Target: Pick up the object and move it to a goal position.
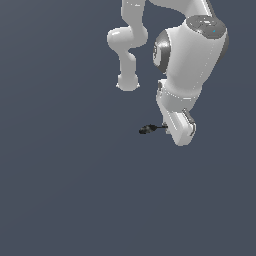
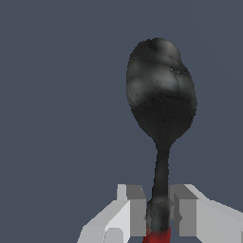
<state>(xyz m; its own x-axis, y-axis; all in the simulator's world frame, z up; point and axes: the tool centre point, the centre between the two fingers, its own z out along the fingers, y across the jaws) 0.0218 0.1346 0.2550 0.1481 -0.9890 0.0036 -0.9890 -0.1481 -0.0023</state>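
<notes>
Spoon-like tool (image 2: 161, 102) clamped at its shaft in the hand (image 2: 159, 216), over a plain, featureless slate-grey surface (image 1: 65, 190)

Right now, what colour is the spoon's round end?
Black with grey patches, clearest in the wrist view.

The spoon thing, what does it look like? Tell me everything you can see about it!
The spoon thing has a rounded black head with grey, slightly shiny patches, a thin dark shaft and a bit of red handle showing at the end. It looks tiny beside the big white arm. The claw has its two grey fingers on either side of the shaft, pinching it near the red part. In the exterior view the head sticks out sideways toward that view's left.
</notes>
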